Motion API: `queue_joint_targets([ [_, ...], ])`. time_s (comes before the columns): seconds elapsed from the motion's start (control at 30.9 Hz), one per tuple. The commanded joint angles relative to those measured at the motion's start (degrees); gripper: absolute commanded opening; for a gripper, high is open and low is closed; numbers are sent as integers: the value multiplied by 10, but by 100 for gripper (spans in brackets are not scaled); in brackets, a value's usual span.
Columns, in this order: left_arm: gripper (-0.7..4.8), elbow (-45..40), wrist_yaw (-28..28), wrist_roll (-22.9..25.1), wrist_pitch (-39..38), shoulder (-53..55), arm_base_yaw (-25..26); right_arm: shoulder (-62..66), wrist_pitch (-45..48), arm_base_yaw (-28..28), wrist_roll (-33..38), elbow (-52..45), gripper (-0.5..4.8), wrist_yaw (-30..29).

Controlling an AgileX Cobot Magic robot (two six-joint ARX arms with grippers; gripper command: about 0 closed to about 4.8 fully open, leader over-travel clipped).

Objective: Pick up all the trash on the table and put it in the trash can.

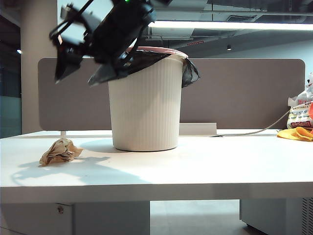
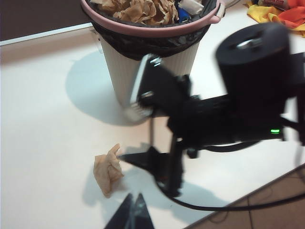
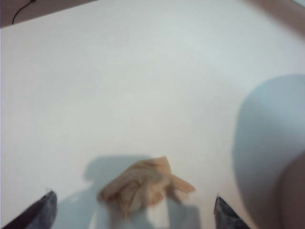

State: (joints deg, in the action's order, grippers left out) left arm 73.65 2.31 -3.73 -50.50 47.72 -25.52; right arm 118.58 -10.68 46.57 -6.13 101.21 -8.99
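Note:
One crumpled tan paper ball of trash (image 1: 60, 151) lies on the white table (image 1: 195, 166), left of the trash can (image 1: 146, 107). My right gripper (image 3: 134, 202) hangs open over this ball (image 3: 143, 188), one finger on each side, not touching it. The right arm reaches across and shows blurred at the exterior view's upper left. My left gripper (image 2: 133, 205) is shut and empty, high above the table near the ball (image 2: 108, 169). The pink-rimmed can (image 2: 152, 32) holds more crumpled tan paper (image 2: 143, 9) in its black liner.
An orange-yellow cloth (image 1: 297, 133) and a white printed bag (image 1: 299, 115) sit at the far right of the table. A grey-brown partition (image 1: 244, 93) runs behind, with a cable (image 1: 254, 132) along its foot. The table's front edge is close to the ball.

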Motion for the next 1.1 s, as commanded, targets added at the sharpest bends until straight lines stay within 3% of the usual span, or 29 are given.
queue_joint_targets([
  [0.03, -5, 1, -2, -1, -5, -1, 0, 49, -19, -2, 19, 57, 418, 3],
  [0.71, -5, 0, -2, 3, -42, -2, 0, 162, -2, 17, 31, 78, 413, 0],
  [0.84, -5, 1, -2, 3, -52, -2, 0, 171, -5, 19, 31, 78, 288, 14],
  [0.94, -5, 1, -5, 3, -60, -2, 0, 172, 7, 19, 32, 78, 239, 16],
  [1.0, -5, 1, -11, 3, -63, -2, 0, 172, 16, 19, 32, 78, 150, 16],
  [1.07, -5, 1, -10, 3, -66, -2, 0, 172, 22, 19, 33, 78, 12, 14],
  [1.1, -5, 1, -10, 3, -67, -2, 0, 172, 24, 19, 35, 78, -7, 14],
])
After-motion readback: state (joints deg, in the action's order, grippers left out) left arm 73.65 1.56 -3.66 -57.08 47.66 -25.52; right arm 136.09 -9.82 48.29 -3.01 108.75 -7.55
